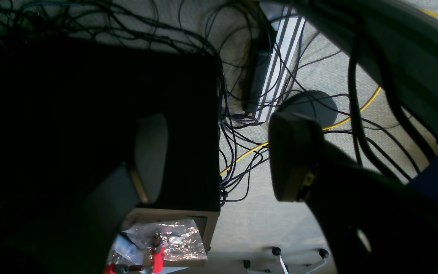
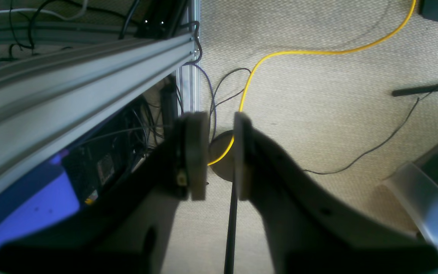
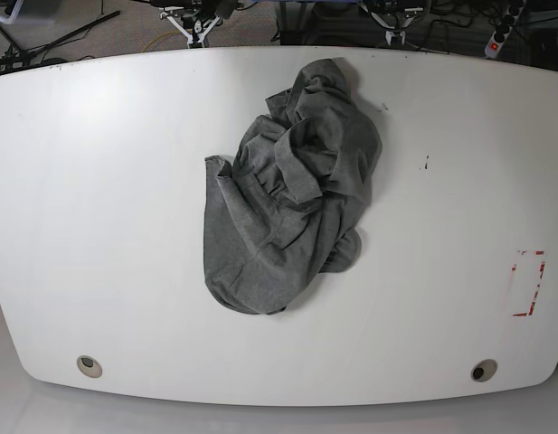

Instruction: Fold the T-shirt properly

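The grey T-shirt (image 3: 288,199) lies crumpled in a heap near the middle of the white table (image 3: 98,181), reaching toward the far edge. Both grippers show at the top of the base view. In the left wrist view my left gripper (image 1: 219,160) hangs over the carpeted floor with its fingers (image 1: 291,160) wide apart and nothing between them. In the right wrist view my right gripper (image 2: 221,156) also faces the floor. Its jaws leave only a narrow gap, and nothing is in it.
A red-marked rectangle (image 3: 529,283) sits near the table's right edge, and two round holes (image 3: 89,365) (image 3: 483,371) near its front edge. Below the grippers are an aluminium frame rail (image 2: 70,80), a yellow cable (image 2: 318,52), tangled black cables (image 1: 238,160) and a black box (image 1: 89,114).
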